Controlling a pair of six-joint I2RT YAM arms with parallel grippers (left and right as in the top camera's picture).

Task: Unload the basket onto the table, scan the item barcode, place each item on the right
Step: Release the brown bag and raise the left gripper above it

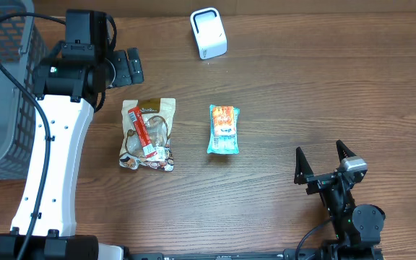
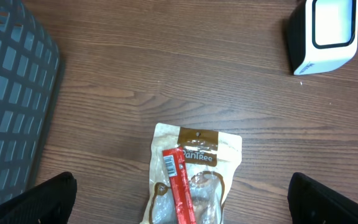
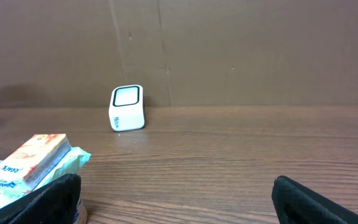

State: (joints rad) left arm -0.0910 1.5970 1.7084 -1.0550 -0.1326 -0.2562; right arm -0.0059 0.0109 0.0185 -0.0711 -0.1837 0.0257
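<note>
Wood-grain desk (image 1: 302,87), brown cardboard wall behind it in the right wrist view. Grey mesh basket (image 1: 2,87) sits at the far-left corner, along the left edge. White scanner (image 1: 208,33) stands by the far edge, about midway along it, apart from everything else. Two items lie flat between the far and near edges. A brown pouch (image 1: 161,126) lies left of the desk's middle, with a red stick pack (image 1: 143,133) resting lengthwise on top of it. An orange-and-teal packet (image 1: 223,129) lies near the middle of the desk, just right of the pouch and not touching it. From the left wrist view I can read a white barcode label (image 2: 169,165) on the far end of the red stick pack, facing up. Left hand (image 1: 127,66) hangs over the desk between the basket and the scanner, just beyond the pouch's far end. Its fingers (image 2: 42,199) sit in the two lower corners of its own view, spread wide, with nothing between them but the pouch on the desk below. Right hand (image 1: 322,162) is well above the desk toward the near-right corner, well apart from the packet. Its fingers (image 3: 48,199) are also spread wide, holding nothing and pointing toward the far edge.
</note>
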